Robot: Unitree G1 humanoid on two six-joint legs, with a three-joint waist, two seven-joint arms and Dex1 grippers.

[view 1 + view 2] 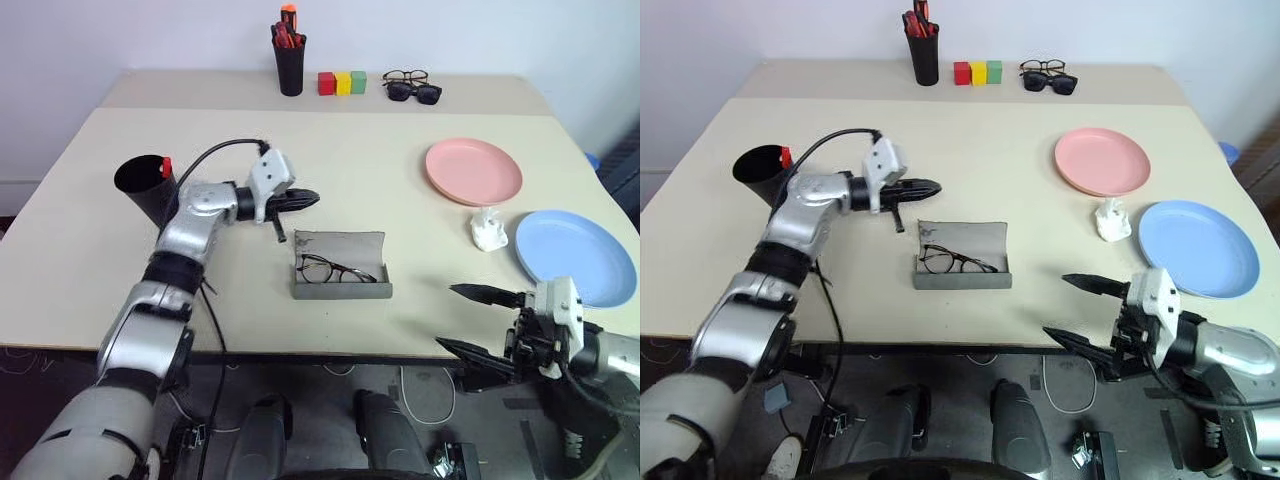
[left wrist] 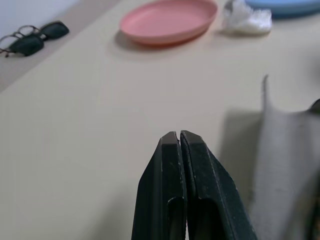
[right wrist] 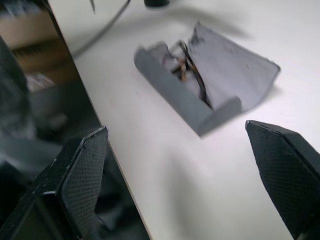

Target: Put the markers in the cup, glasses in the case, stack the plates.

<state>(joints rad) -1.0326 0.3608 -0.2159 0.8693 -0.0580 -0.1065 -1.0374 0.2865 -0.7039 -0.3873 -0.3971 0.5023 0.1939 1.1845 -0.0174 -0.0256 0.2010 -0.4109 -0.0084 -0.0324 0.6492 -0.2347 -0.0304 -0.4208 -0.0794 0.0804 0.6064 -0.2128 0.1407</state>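
Note:
The grey case (image 1: 340, 285) lies open at the table's front middle, with the glasses (image 1: 325, 270) inside it. My left gripper (image 1: 314, 198) hovers just behind and to the left of the case, shut with nothing in it; its fingertips (image 2: 179, 136) are pressed together. The black cup (image 1: 140, 185) stands at the left, with the red end of a marker (image 1: 166, 167) showing at its rim. At the right sit the pink plate (image 1: 473, 170) and the blue plate (image 1: 575, 255), apart from each other. My right gripper (image 1: 448, 317) stands open over the table just inside its front edge, right of the case (image 3: 215, 75).
A crumpled white thing (image 1: 488, 230) lies between the two plates. Along the back stand a black pen pot (image 1: 290, 65) with thick red markers, three coloured blocks (image 1: 342, 83), another pair of spectacles (image 1: 404, 76) and sunglasses (image 1: 415, 94).

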